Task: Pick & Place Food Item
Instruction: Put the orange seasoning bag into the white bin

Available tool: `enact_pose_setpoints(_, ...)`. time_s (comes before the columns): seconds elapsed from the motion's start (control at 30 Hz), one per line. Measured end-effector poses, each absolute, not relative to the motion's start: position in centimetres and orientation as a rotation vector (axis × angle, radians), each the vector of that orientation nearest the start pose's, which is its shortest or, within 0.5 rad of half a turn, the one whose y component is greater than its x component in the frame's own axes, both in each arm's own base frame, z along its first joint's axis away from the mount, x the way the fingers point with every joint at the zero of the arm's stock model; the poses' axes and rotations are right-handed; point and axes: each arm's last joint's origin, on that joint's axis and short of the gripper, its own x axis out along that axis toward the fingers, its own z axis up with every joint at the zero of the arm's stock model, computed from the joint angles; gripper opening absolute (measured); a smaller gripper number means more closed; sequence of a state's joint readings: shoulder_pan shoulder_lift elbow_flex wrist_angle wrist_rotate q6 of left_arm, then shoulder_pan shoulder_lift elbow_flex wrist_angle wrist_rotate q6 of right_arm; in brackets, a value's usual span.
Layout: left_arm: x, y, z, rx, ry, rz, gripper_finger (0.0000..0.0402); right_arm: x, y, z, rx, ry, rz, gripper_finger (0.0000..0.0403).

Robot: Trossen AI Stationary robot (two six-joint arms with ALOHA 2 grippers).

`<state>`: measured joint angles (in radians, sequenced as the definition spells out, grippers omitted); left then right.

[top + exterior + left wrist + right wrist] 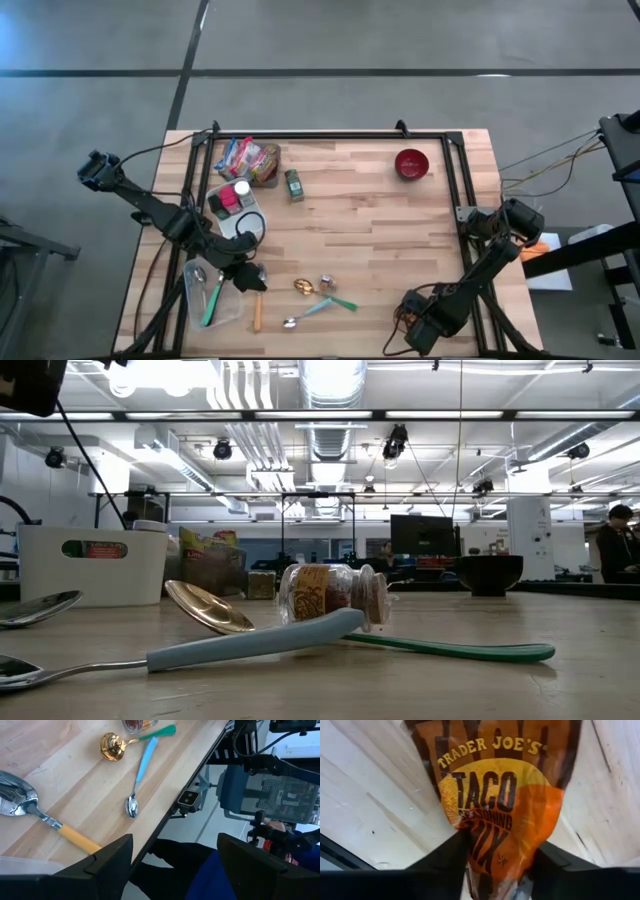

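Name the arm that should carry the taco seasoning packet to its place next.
Right. Its end effector already pinches the taco seasoning packet between its fingers. The left end effector is open and empty near the spoons at the table's front edge.

Four spoons (318, 307), one red bowl (411, 163)

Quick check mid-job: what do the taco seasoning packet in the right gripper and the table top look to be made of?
Taco seasoning packet: thin glossy printed paper or foil laminate, judging by its creases and sheen; the right gripper is pinching its end. Table: pale wood in glued strips, matte, with visible grain and seams.
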<state>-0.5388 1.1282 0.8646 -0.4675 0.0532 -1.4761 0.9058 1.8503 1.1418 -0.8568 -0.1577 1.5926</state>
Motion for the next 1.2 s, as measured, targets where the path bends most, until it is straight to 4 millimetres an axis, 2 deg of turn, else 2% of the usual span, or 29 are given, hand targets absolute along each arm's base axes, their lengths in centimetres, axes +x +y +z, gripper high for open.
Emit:
enact_pose_setpoints(0.17, 19.8, -12.0, 27.2, -1.189, 0.973, 0.070, 0.0291, 19.4, 25.5, 14.9, 0.592, 1.646, -0.493, 0.0079)
enact_pose_setpoints(0.3, 20.0, -12.0, 27.4, -1.203, 0.945, 0.053, 0.0291, 19.6, 25.6, 15.2, 0.593, 1.623, -0.485, 0.0052)
enact_pose_setpoints(0.47, 20.5, -12.0, 27.9, -1.190, 0.823, 0.049, 0.0291, 20.2, 25.8, 16.6, 0.609, 1.530, -0.469, 0.0058)
enact_pose_setpoints(0.7, 21.6, -11.7, 28.5, -1.048, 0.655, 0.016, 0.0291, 22.4, 24.9, 20.2, 0.643, 1.307, -0.434, 0.0065)
enact_pose_setpoints(0.83, 23.2, -11.6, 28.4, -0.967, 0.566, -0.025, 0.0291, 23.9, 23.5, 22.7, 0.641, 1.170, -0.419, 0.0066)
enact_pose_setpoints(0.97, 25.2, -11.2, 27.5, -0.924, 0.528, -0.020, 0.0291, 25.5, 21.7, 24.9, 0.614, 1.063, -0.390, 0.0067)
enact_pose_setpoints(1.1, 27.0, -10.7, 26.5, -0.943, 0.520, -0.035, 0.0291, 27.6, 19.8, 26.6, 0.609, 0.992, -0.360, 0.0067)
enact_pose_setpoints(1.2, 27.9, -10.6, 26.6, -0.946, 0.450, -0.075, 0.0291, 29.0, 18.6, 27.5, 0.609, 0.955, -0.347, 0.0067)
